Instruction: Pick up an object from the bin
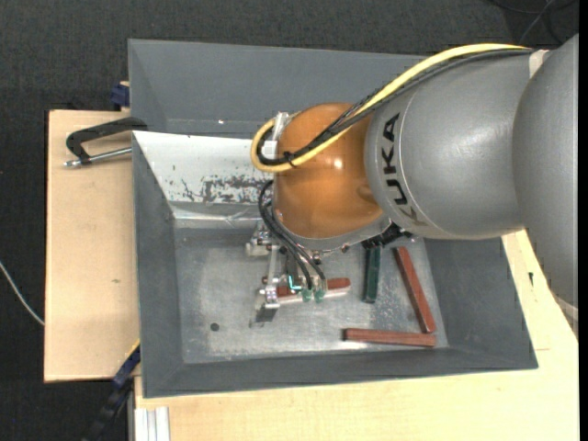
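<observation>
In the camera view, the grey KUKA arm [459, 154] comes in from the view's right and bends down into the grey metal bin [152, 246]. Its wrist carries a rounded orange cover [322, 182], and a yellow cable [441, 62] runs along the arm and loops at the cover's upper left.

Below the cover the gripper [289, 294] hangs low over the bin floor, near the middle. Its tip is a tangle of small metal and green parts. From this angle I cannot tell how far open the gripper is, nor whether it has hold of anything.

The nearest thing to it is a short red-brown piece [337, 286], lying flat on the floor just beside the gripper on the view's right. It may be touching the gripper's tip, though the view is too cluttered there to be sure.

Further to the view's right a dark green bar [370, 274] lies pointing up and down in the view, with its upper end under the orange cover. Near it, further right again, a long red-brown stick [415, 290] lies slanted. A second red-brown stick [389, 338] lies crosswise along the near wall, its right end close to the lower end of the slanted one. Well apart from all of these, a small dark speck [214, 327] sits on the bare floor on the view's left.
</observation>
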